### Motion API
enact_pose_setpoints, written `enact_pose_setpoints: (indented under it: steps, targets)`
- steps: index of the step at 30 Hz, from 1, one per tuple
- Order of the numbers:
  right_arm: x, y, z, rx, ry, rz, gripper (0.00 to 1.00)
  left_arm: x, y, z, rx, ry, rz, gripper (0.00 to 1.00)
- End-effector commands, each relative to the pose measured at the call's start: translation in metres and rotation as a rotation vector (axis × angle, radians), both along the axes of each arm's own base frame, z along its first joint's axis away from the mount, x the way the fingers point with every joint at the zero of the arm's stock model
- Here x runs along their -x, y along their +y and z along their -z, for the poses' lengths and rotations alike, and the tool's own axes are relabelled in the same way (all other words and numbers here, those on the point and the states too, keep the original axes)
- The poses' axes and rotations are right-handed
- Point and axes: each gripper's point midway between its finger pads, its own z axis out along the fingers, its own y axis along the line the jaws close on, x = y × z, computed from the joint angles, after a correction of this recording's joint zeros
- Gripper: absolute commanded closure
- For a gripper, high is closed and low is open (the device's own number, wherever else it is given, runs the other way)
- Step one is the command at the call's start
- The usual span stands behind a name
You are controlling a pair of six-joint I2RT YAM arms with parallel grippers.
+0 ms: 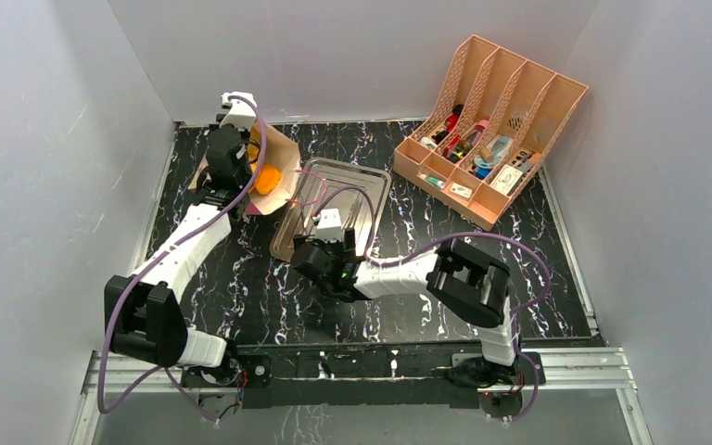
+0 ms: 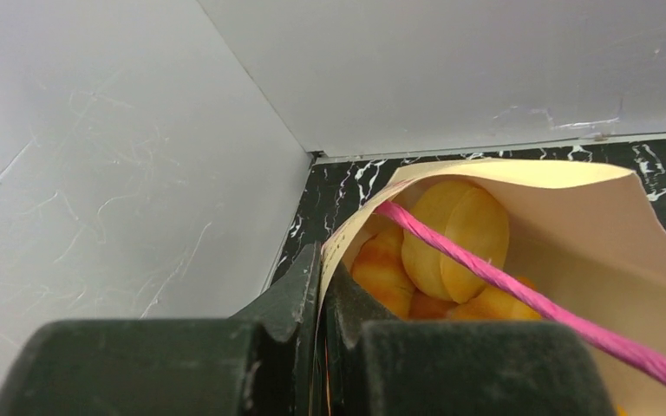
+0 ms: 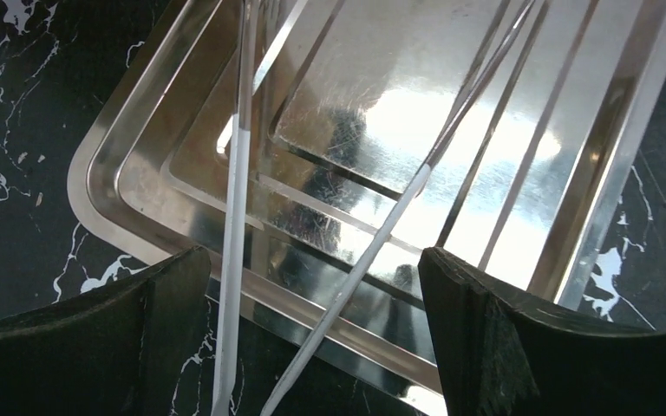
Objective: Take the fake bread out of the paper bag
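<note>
The left fingers (image 2: 282, 303) are cut off by the bottom edge, and the paper bag (image 2: 572, 234) wall caught between them drops out of sight there. Beyond the fingertips the fake bread (image 2: 455, 234) shows only as a round piece and some ridged orange bits. The rest is hidden behind the bag's wall, so the pieces cannot be counted. The pink cord (image 2: 529, 295) runs off the lower right edge.

The right fingers (image 3: 503, 347) are also clipped at the bottom, and the steel tray (image 3: 104, 182) ahead of them leaves the frame at top and bottom. Two thin pale strands (image 3: 234, 217) cross between these fingers, blurred, and what they are cannot be told.

From above, the right fingertips show on either side of the white camera mount. The contents of the file rack (image 1: 519, 83), well apart from both hands, are too small to name.
</note>
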Motion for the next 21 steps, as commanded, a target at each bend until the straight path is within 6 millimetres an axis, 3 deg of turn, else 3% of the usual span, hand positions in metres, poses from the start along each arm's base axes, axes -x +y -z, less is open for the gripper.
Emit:
enact_pose_setpoints:
  steps: [1, 11, 21]
  targets:
    - [-0.006, 0.021, -0.014, -0.040, -0.034, -0.008, 0.08, 0.002, 0.008, -0.036, 0.048, -0.156, -0.013, 1.00]
    - [-0.012, 0.027, 0.002, 0.016, -0.033, -0.004, 0.09, 0.006, 0.013, -0.020, 0.062, -0.146, -0.013, 1.00]
    - [-0.018, 0.023, 0.017, 0.052, -0.028, 0.008, 0.26, 0.014, 0.017, -0.006, 0.065, -0.130, -0.011, 1.00]
